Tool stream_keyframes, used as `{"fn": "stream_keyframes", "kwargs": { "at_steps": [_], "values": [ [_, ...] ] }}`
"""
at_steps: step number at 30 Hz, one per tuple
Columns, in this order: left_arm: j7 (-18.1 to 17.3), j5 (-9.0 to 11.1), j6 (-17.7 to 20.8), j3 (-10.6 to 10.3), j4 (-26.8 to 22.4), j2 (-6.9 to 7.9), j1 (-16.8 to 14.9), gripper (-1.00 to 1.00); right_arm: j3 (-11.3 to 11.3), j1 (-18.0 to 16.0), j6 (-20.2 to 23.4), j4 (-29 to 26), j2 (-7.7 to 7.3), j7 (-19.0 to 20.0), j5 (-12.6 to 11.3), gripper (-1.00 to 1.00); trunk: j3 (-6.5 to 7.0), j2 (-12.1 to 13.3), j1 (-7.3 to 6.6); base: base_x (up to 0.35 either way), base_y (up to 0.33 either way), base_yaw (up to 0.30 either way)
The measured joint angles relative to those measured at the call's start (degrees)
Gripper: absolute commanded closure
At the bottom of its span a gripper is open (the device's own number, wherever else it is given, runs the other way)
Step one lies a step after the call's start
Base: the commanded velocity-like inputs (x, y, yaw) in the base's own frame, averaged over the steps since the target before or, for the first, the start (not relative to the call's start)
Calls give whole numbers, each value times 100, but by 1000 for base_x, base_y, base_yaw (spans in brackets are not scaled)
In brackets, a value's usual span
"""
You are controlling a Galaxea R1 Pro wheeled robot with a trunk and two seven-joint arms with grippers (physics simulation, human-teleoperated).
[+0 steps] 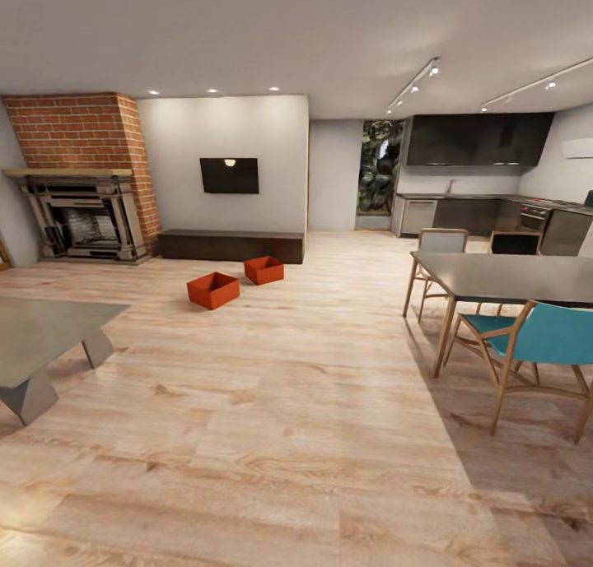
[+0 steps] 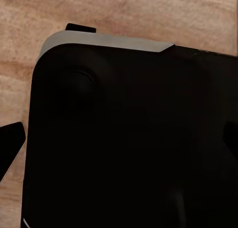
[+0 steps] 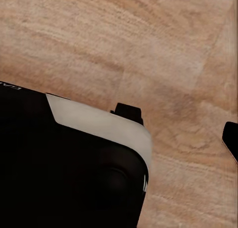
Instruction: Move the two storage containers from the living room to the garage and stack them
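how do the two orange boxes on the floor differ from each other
The nearer box sits further out on the wood floor and looks larger in the head view; the farther box lies closer to the long dark cabinet, to the nearer one's right. They stand apart, not touching, each turned at its own angle to the cabinet. Both are orange-red, rectangular, open on top, upright, and look empty.

Light wood plank floor (image 1: 296, 435), white walls and ceiling lit by recessed spots and track lights, brick fireplace (image 1: 82, 180), black wall TV (image 1: 229, 175) above a long dark low cabinet (image 1: 231, 245), dark dining table (image 1: 511, 276) flanked by wooden chairs, one teal chair (image 1: 535, 341), dark kitchen units (image 1: 486, 213) set behind, grey low table (image 1: 41, 341) seen at left.
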Motion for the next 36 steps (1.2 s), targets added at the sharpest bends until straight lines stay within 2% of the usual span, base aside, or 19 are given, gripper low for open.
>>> {"fn": "stream_keyframes", "kwargs": {
  "at_steps": [30,36],
  "values": [
    [4,6,-36,8,2,-2,0,-100,-79,0,-7,2,5,-4,-75,-100,0,0,0,322,72,0],
    [1,5,-19,2,2,-2,0,-100,-108,0,-2,0,6,-2,-204,-100,0,0,0,322,70,0]
  ]
}}
